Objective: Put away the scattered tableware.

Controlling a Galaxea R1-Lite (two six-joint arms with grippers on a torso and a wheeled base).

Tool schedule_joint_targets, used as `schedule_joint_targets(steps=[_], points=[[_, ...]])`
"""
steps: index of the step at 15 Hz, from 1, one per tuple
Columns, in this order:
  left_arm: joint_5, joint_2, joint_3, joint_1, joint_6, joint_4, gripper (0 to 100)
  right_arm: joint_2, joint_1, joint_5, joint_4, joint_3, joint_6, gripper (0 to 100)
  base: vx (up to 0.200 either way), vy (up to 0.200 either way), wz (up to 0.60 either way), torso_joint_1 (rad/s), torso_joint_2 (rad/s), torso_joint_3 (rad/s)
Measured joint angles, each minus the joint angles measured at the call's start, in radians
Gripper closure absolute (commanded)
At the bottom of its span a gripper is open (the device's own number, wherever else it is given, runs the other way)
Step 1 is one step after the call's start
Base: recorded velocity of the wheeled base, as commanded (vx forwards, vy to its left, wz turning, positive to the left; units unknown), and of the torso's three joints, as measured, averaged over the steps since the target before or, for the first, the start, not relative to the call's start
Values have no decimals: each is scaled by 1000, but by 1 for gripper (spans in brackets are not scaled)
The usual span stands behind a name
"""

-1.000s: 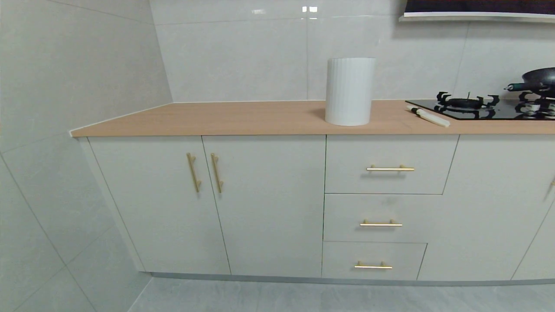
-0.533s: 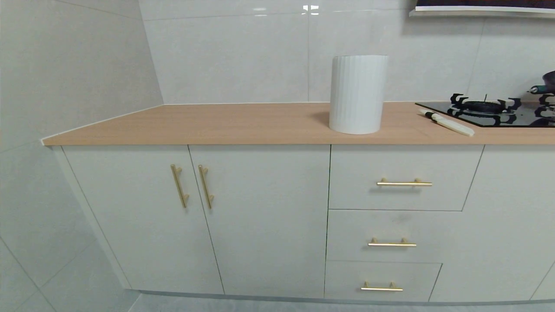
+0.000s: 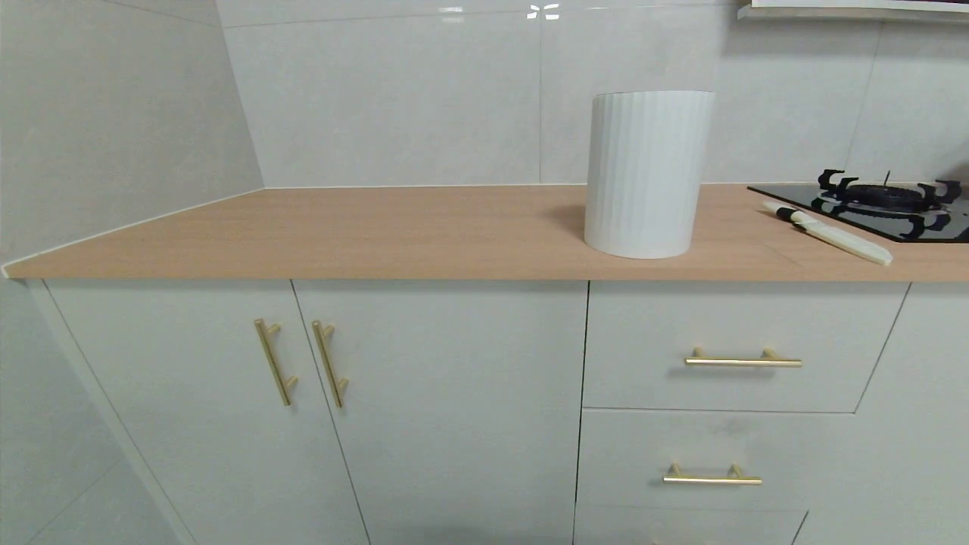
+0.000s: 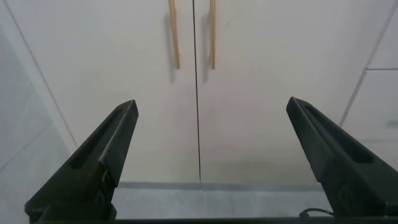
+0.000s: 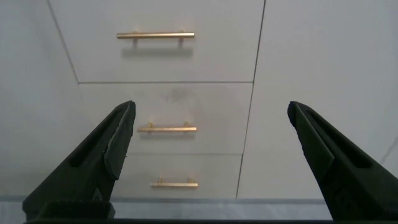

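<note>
A white ribbed cylindrical holder (image 3: 647, 174) stands upright right of centre in the head view, on the light wooden countertop (image 3: 341, 235). Near the right edge of the frame a long whitish utensil with a short black band (image 3: 829, 233) lies flat on the counter, just beside the black glass gas hob (image 3: 920, 219). The left gripper (image 4: 211, 107) is spread wide and empty, facing the white double cabinet doors (image 4: 261, 112) with gold bar handles. The right gripper (image 5: 211, 109), likewise spread and empty, faces the white drawers (image 5: 168, 62).
</note>
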Motion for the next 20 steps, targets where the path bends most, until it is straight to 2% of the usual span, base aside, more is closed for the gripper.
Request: schedule_joint_targets(steps=[3, 6, 15, 20], points=[[0, 0, 0, 0, 0, 0, 0, 0, 0, 0, 0, 0, 0, 0, 0, 0, 0, 0, 0, 0], [0, 0, 0, 0, 0, 0, 0, 0, 0, 0, 0, 0, 0, 0, 0, 0, -600, 2, -1, 2], [0, 0, 0, 0, 0, 0, 0, 0, 0, 0, 0, 0, 0, 0, 0, 0, 0, 0, 0, 0], [0, 0, 0, 0, 2, 0, 0, 0, -1, 0, 0, 0, 0, 0, 0, -200, 0, 3, 2, 1]])
